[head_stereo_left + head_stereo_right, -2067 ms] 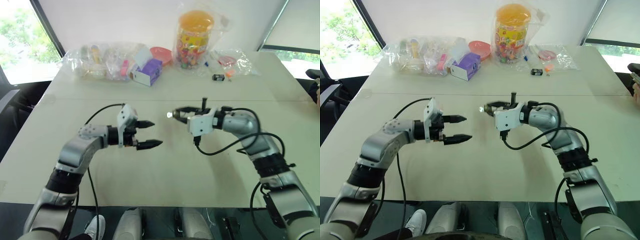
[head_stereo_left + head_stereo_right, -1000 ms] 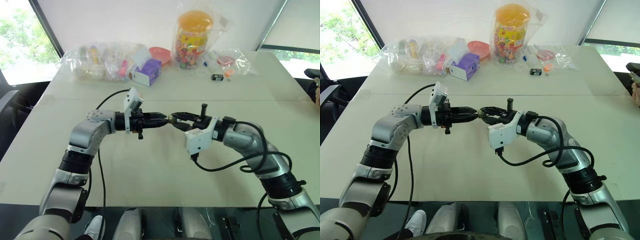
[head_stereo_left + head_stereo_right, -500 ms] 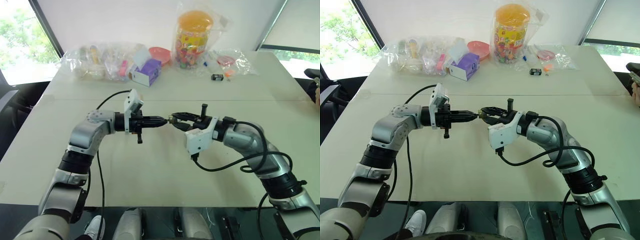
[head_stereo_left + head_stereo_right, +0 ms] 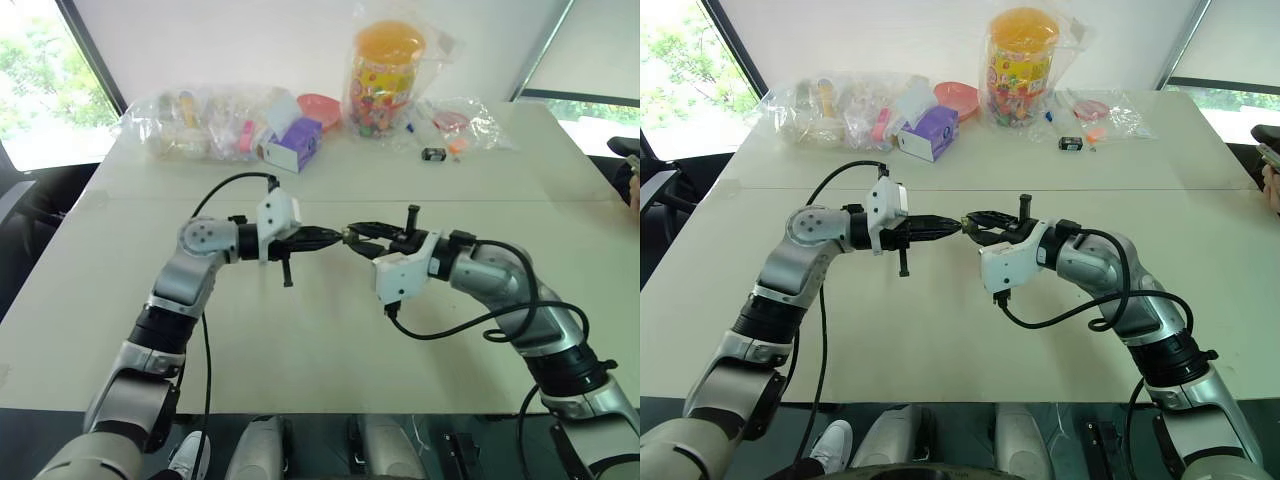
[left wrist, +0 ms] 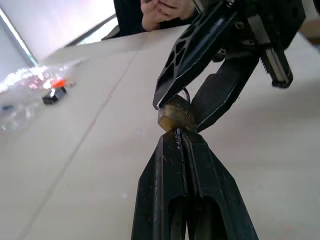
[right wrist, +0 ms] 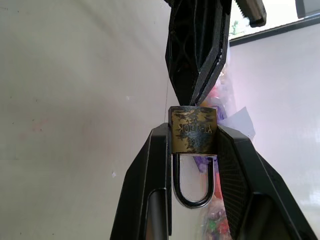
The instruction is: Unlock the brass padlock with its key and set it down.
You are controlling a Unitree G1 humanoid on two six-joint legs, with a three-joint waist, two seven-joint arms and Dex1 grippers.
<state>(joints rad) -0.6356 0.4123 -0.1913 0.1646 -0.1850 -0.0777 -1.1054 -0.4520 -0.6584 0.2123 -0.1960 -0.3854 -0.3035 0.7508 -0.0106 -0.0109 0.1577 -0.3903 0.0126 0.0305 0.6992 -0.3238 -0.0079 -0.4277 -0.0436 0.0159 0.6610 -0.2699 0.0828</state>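
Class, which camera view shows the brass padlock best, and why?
The right wrist view: the padlock sits large between the right pincer's fingers, body and shackle both plain. The left wrist view shows it partly hidden; the head views show a speck where the pincers meet.

At the far edge of the table (image 4: pixel 330 350) lie clear bags (image 4: pixel 200 120), a purple box (image 4: pixel 296 143), and a jar (image 4: pixel 388 75) with an orange lid.

A pale table (image 4: pixel 300 350) spans the scene, a seam running left to right. Beyond its far edge stands a white wall (image 4: pixel 220 40). Bright windows (image 4: pixel 35 90) flank it left and right.
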